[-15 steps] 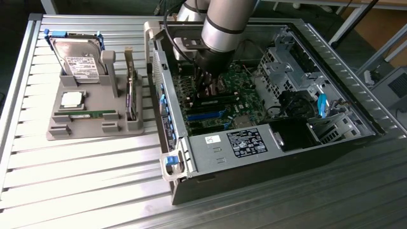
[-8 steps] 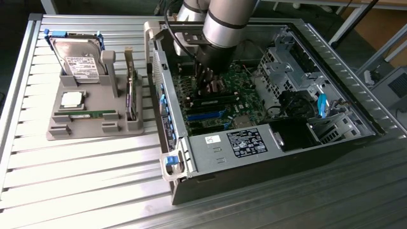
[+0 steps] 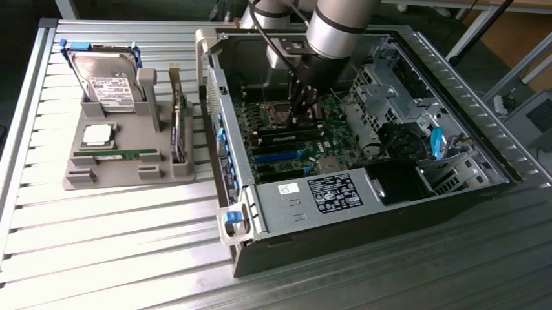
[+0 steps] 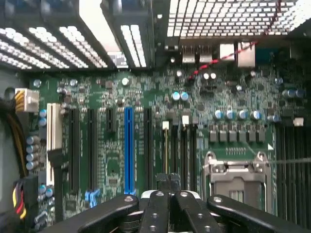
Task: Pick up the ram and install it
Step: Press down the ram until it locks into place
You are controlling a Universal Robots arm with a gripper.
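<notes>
The ram (image 3: 121, 155) is a thin green stick with a white label. It lies flat in the grey fixture (image 3: 129, 175) at the exterior view's left, outside the computer case. My gripper (image 3: 302, 115) is well away from it, reaching down inside the open case over the motherboard (image 3: 332, 139). In the wrist view the gripper (image 4: 169, 183) is shut, its black fingertips pressed together with nothing visible between them. It hovers above the dark memory slots (image 4: 187, 150), beside the silver CPU socket (image 4: 235, 174).
The fixture also holds a hard drive (image 3: 108, 81), a square silver CPU chip (image 3: 97, 134) and an upright expansion card (image 3: 178, 126). The case wall (image 3: 211, 97) stands between fixture and motherboard. A power supply (image 3: 332, 194) and cables (image 4: 19, 204) crowd the case.
</notes>
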